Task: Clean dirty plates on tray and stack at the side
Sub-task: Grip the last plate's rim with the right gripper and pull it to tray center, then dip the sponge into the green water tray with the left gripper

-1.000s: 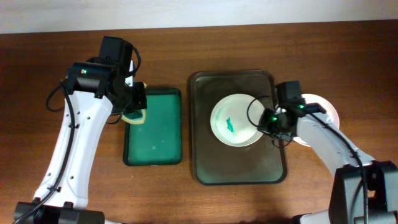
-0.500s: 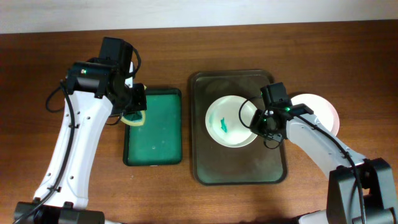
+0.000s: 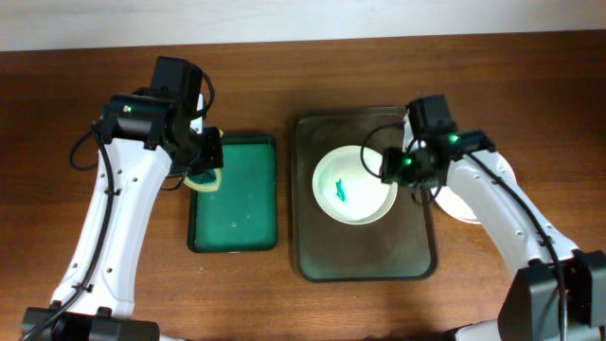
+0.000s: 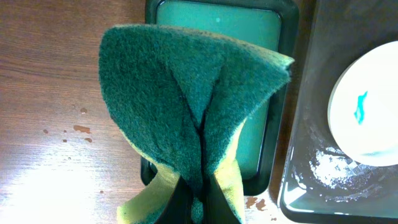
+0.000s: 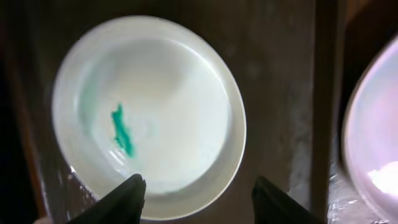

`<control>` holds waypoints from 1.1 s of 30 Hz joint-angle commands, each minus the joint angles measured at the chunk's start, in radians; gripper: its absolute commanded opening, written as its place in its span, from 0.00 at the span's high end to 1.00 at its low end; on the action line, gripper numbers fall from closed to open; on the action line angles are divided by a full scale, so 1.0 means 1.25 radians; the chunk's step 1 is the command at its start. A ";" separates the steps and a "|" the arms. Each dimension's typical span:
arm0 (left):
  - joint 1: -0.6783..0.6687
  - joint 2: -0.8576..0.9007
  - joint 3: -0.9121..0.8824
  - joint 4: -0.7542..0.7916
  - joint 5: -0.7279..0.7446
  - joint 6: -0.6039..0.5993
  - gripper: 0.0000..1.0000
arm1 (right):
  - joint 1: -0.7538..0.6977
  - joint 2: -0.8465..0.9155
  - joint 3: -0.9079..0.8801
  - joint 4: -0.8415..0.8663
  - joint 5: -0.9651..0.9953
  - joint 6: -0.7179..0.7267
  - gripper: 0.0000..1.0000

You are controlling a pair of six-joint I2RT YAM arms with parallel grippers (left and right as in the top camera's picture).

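A white plate (image 3: 352, 185) with a teal smear (image 3: 342, 192) lies on the brown tray (image 3: 365, 256). My right gripper (image 3: 401, 169) hovers open over the plate's right rim. In the right wrist view the plate (image 5: 161, 106) fills the left half of the frame, and its near rim shows between the spread fingers of the gripper (image 5: 199, 185). A second white plate (image 3: 461, 205) sits on the table right of the tray, partly hidden under my right arm. Over the green tray's left edge, my left gripper (image 3: 202, 161) is shut on a folded green-and-yellow sponge (image 4: 186, 93).
The small green tray (image 3: 234, 218) lies left of the brown tray, with a narrow strip of table between them. Wet white residue (image 4: 329, 168) marks the brown tray's floor. Small drops spot the wood by the green tray.
My right gripper has opened and let go of the smeared plate, then drawn back toward the tray's far right. The plate has ended slightly further left. The left arm has not moved.
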 commanded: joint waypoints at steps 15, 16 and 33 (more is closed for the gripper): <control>-0.001 -0.009 -0.002 0.001 -0.012 0.013 1.00 | -0.007 0.148 -0.068 0.128 0.128 -0.075 0.75; -0.001 -0.009 -0.002 0.001 -0.012 0.013 1.00 | -0.007 0.158 -0.068 0.127 0.128 -0.074 0.80; -0.002 -0.009 -0.002 0.008 -0.011 0.025 1.00 | -0.006 0.174 -0.069 0.136 0.067 -0.066 0.96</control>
